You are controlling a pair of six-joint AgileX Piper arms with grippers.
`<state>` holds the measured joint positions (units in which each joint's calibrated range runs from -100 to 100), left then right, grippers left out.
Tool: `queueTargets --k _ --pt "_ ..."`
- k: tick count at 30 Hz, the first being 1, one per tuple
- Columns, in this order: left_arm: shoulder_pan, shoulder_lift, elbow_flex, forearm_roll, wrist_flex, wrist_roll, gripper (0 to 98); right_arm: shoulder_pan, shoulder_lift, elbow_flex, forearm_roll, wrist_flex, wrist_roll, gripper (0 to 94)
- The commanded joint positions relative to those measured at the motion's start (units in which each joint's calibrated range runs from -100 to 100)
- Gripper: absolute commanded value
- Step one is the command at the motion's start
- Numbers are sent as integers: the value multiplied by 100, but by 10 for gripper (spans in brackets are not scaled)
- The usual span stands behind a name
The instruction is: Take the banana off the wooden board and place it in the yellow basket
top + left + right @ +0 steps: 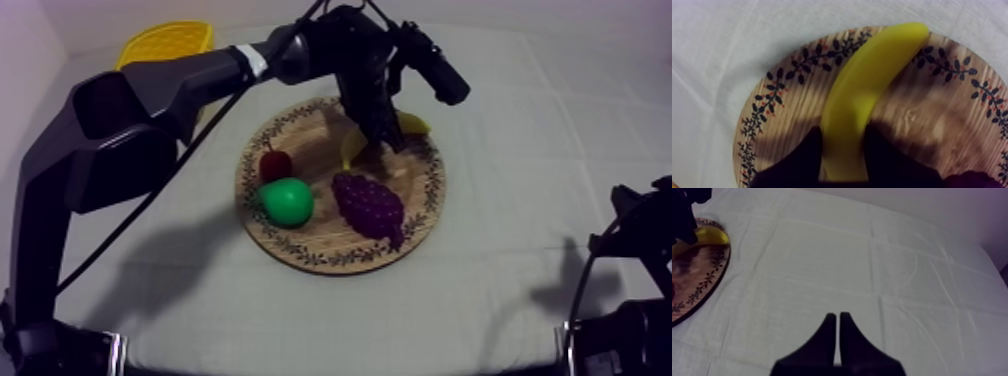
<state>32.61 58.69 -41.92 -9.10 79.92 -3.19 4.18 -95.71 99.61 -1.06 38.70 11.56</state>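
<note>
Grey-white cloth [520,150] covers the table, creased in squares. On it the banana [867,95] is at the far side of the round wooden board [300,250], and in the left wrist view one end of it reaches out to the patterned rim. I cannot tell whether it rests on the wood or is just clear of it. My left gripper [380,135] is at the banana: the two black fingers [807,155] sit one on each side of its middle, pressed against it, so the gripper is pinching the banana. From above, yellow shows on both sides of the gripper.

Nearer the camera on the same board lie the bunch of grapes [370,205], the pear [287,200] beside it, and the small red fruit [275,163] just behind the pear. The yellow basket [165,42] stands at the far left of the table, apart from the board, beyond my left arm. My right gripper [838,319] hangs over bare cloth, off to the right of the board, its fingers nearly closed with nothing between them.
</note>
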Motion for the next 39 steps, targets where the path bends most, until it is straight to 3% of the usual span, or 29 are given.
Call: queueTargets --k 1,14,25,39 --pt "-5 12 27 -10 8 7 303 3 -5 5 1 1 -1 4" --pt "-319 -905 334 -207 209 147 303 3 -5 5 1 1 -1 4" --pt "-1281 -2309 1299 -619 345 257 283 3 -5 5 1 1 -1 4" --pt "-2475 -2817 2252 -812 83 148 304 3 -5 5 1 1 -1 4"
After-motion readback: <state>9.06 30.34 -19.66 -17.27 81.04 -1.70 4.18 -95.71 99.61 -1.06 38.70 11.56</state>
